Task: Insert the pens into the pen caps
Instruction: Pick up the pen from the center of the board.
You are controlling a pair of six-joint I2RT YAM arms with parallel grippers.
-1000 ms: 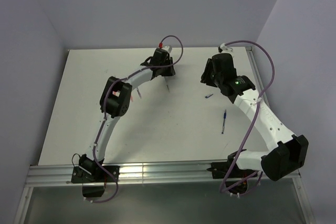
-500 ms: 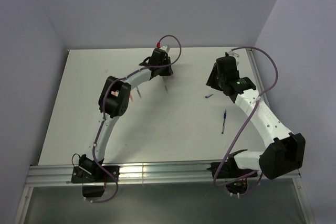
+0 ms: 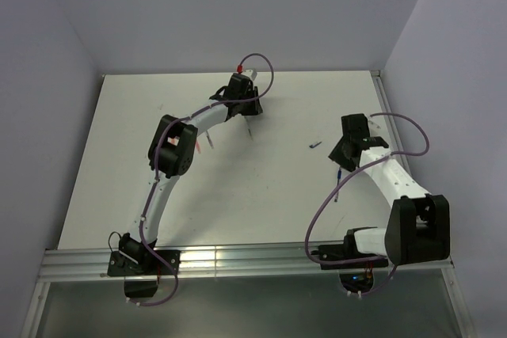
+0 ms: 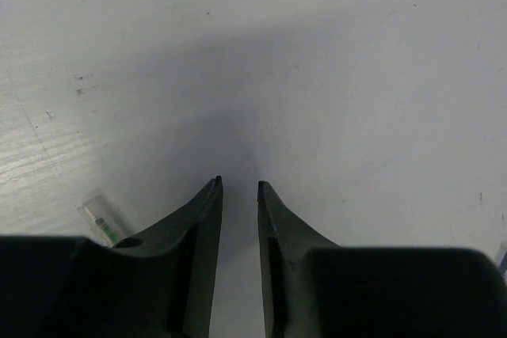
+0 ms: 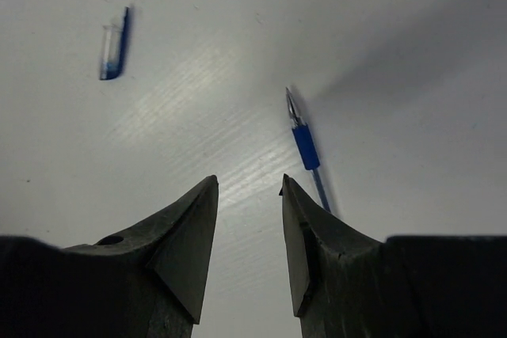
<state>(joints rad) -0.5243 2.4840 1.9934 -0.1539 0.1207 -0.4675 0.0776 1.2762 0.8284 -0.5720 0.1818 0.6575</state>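
1. Top external view. Both arms reach over the white table point(image 3: 119, 156). The left gripper point(image 3: 250, 113) is at the far centre. A thin dark stick point(image 3: 253, 128) shows on its near side, too small to identify. A thin reddish-pink stick pen point(image 3: 210, 142) lies just beside the left forearm. The right gripper point(image 3: 341, 156) hangs over the far end of a thin blue stick pen point(image 3: 337, 176). A short dark blue pen cap point(image 3: 315, 146) lies near, to the left, apart from that pen.
2. Left wrist view. The left gripper point(image 4: 238, 184) has its fingers a narrow slit apart, with bare table between them and nothing held. A clear tube with a green core point(image 4: 97, 218) lies beside the left finger, partly hidden; whether it is a pen or a cap cannot be told.
3. Right wrist view. The right gripper point(image 5: 248, 180) has its fingers moderately parted and holds nothing. The blue stick pen point(image 5: 305, 148) lies just beyond the right finger, uncapped, its tip pointing away. The pen cap point(image 5: 113, 53), translucent with a dark blue clip, lies well to the left.
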